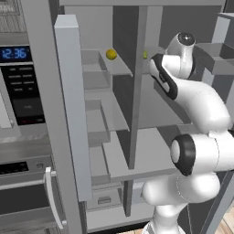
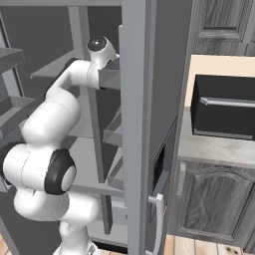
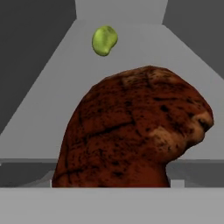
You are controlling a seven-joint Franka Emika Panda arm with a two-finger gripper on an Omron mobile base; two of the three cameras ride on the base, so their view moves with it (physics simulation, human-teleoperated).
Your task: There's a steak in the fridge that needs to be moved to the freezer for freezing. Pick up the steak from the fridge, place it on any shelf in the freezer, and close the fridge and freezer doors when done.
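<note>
The steak (image 3: 131, 131), a dark red-brown lump, looms large and close in the hand view. It covers the spot where my fingertips rise, and it overlaps the front lip of the pale grey shelf (image 3: 48, 109), so it appears held in my shut gripper. My arm (image 1: 196, 96) reaches into the upper right half of the tall grey unit. That half's open door (image 2: 137, 124) stands edge-on, with a dark panel (image 2: 163, 159) on its outer face. A yellow-green ball (image 3: 104, 40) lies at the back of the same shelf.
The other half holds a yellow ball (image 1: 111, 54) on an upper shelf, and its plain door (image 1: 68, 105) stands open at the left. A black-panelled wall oven (image 1: 20, 87) is further left. On the right are a counter (image 2: 219, 144) and wood cabinets.
</note>
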